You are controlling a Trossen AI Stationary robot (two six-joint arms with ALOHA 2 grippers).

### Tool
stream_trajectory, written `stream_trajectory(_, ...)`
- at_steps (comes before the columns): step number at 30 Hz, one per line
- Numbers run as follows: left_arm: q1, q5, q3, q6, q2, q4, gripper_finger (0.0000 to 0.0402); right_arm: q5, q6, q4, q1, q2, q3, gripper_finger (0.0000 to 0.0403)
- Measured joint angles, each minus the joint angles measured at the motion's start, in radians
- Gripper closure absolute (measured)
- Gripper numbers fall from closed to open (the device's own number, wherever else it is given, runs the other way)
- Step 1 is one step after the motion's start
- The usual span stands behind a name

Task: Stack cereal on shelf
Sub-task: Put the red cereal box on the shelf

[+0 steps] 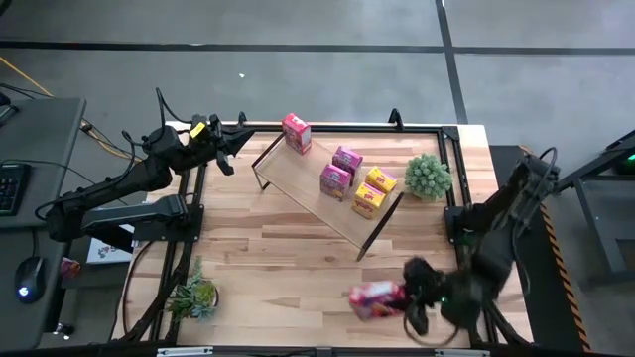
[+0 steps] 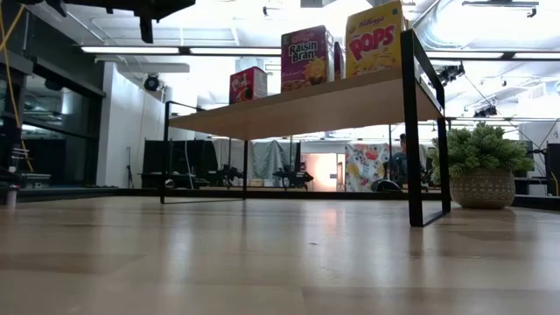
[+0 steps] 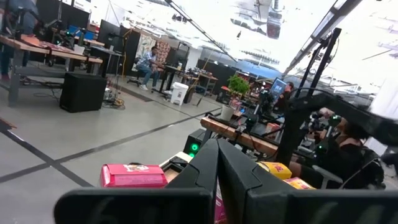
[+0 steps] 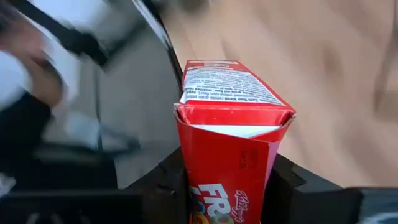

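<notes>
The shelf [image 1: 327, 188] stands slantwise at the table's far middle on its dark end frames, bearing several cereal boxes: a red one [image 1: 296, 132], magenta ones [image 1: 347, 159] and yellow ones [image 1: 380, 179]. The low view shows the shelf [image 2: 306, 109] with the red box [image 2: 248, 85], a magenta box [image 2: 306, 57] and a yellow box [image 2: 374, 39] upright on it. Near the table's front right edge my right gripper [image 1: 412, 297] is shut on another red cereal box [image 1: 375, 297]. My left gripper [image 1: 233, 144] waits shut at the far left corner, touching nothing. My right gripper pinches the red cereal box [image 4: 230, 124] by two opposite sides [image 4: 186, 180], one finger [image 4: 158, 190] on each. The box reaches forward past the fingers. Its end beyond them [image 4: 236, 121] is creased and bowed in. It is off the table.
A potted plant [image 1: 429, 177] stands by the shelf's right end, and a second plant [image 1: 193, 293] sits near the front left corner. A dark metal frame [image 1: 451, 139] runs around the table's edges. Bare wood [image 1: 288, 258] lies between the shelf and the front edge.
</notes>
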Motion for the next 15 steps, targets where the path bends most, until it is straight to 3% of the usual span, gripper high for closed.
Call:
stream_trajectory(3,0.0,0.0,0.0,0.019,0.0,0.0,0.0401,0.022,-0.335,0.162,-0.113,-0.05,0.0,0.0284)
stream_trajectory(6,0.0,0.001,0.0,0.051,0.0,-0.007,0.0401,-0.079,-0.645,0.301,-0.265,-0.077,0.009,0.0284)
stream_trajectory(15,0.0,0.01,0.0,0.14,0.0,-0.129,0.0401,-0.222,-1.159,0.165,-0.712,0.006,0.319,0.0284)
